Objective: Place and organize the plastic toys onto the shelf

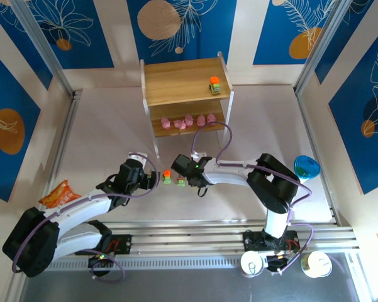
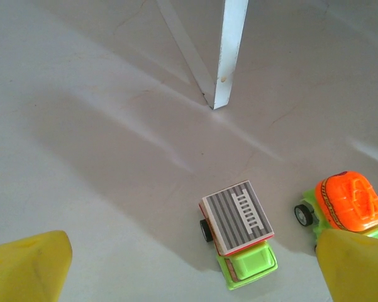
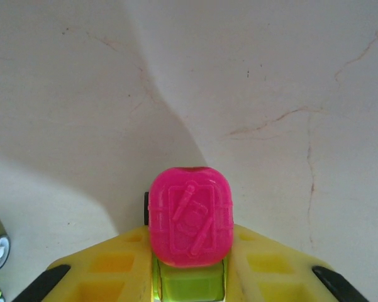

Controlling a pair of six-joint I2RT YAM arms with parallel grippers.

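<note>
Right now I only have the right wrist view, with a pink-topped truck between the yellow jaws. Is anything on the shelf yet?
Observer: Yes. In the top view, the lower tier of the shelf holds five pink pigs in a row.
Operator: And the top tier?
Observer: One orange-topped truck stands near its right end.
Operator: Any trucks still on the table?
Observer: Three sit on the table beside your pink-topped truck: a grey-topped truck, another orange truck and one more truck.
</note>
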